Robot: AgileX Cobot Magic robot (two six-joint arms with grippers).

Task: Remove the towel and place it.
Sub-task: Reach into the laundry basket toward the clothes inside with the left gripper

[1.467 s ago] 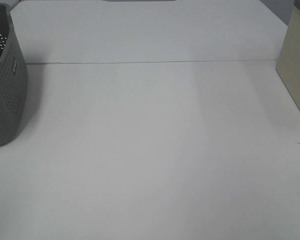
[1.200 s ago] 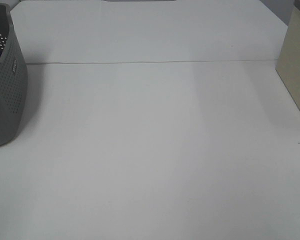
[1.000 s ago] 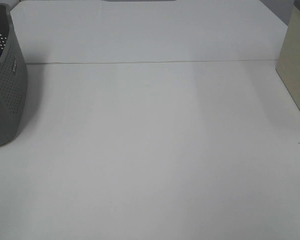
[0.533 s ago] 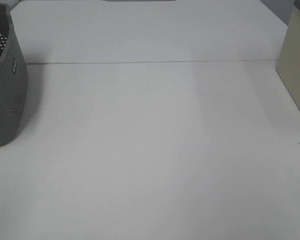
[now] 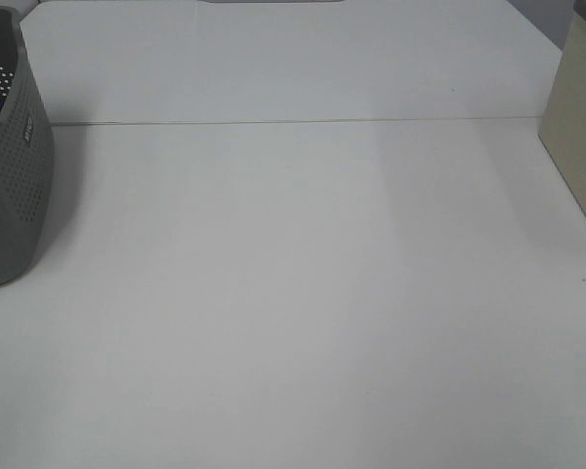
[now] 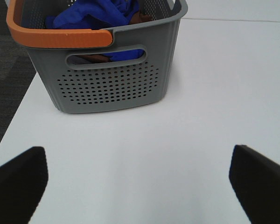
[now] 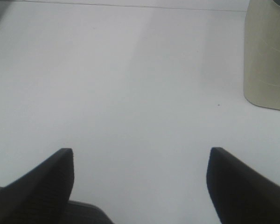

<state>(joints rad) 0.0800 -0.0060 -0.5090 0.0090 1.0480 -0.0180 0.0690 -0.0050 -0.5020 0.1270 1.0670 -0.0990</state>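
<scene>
Bench (image 5: 303, 274): white, smooth, matt. Basket (image 6: 112, 88): grey moulded plastic, perforated walls, dull sheen. Rim handle (image 6: 60, 37): orange plastic, smoother, slight gloss. Towel (image 6: 98, 11): blue plush cloth, fuzzy, soft folds. Brown cloth (image 6: 95, 58): weave too small to tell. Bin (image 7: 268, 60): beige, matt, material unclear. My left gripper (image 6: 137, 186) and right gripper (image 7: 140, 186): black, matt.

Left gripper (image 6: 139, 186), right gripper (image 7: 140, 186) — both apparently spread wide, tips cropped.

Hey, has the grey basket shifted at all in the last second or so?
No. The grey basket sits in the same spot against the table seam in the high view.
</scene>
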